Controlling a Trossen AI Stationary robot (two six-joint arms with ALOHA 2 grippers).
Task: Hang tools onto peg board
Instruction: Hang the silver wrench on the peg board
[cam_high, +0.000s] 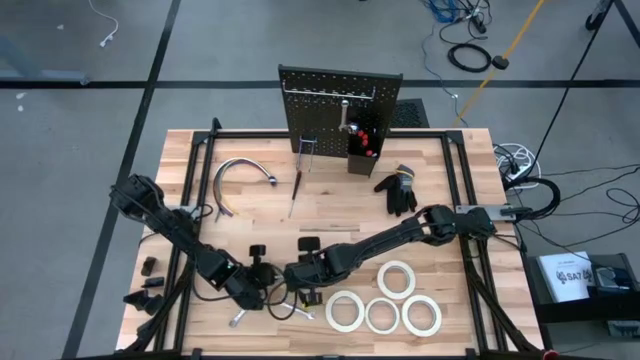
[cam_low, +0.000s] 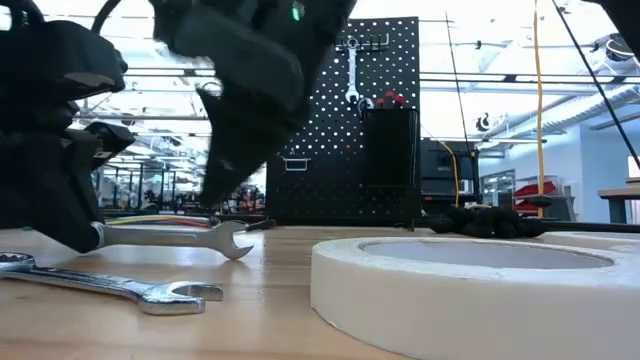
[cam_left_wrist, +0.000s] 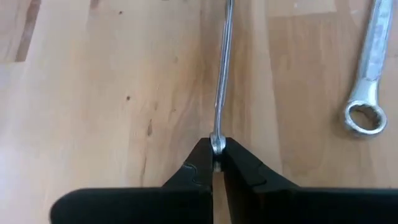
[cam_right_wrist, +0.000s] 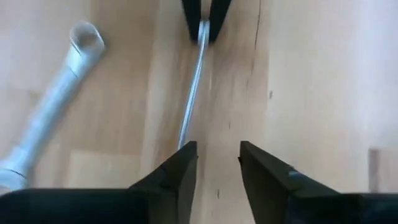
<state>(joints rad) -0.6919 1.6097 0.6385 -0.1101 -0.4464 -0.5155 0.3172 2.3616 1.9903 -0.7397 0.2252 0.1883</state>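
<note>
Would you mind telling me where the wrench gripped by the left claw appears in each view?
Left wrist: the wrench runs up the centre from the left claw.
Right wrist: centre, beyond the open right claw.
Low: left of centre.
High: hidden between both claws.
Landmark: the left claw pinching its end.

You have a black glove (cam_high: 398, 190) lying near the table's right edge and a curved bundle of coloured wires resting on the wooden table (cam_high: 450, 215) toward its left.
</note>
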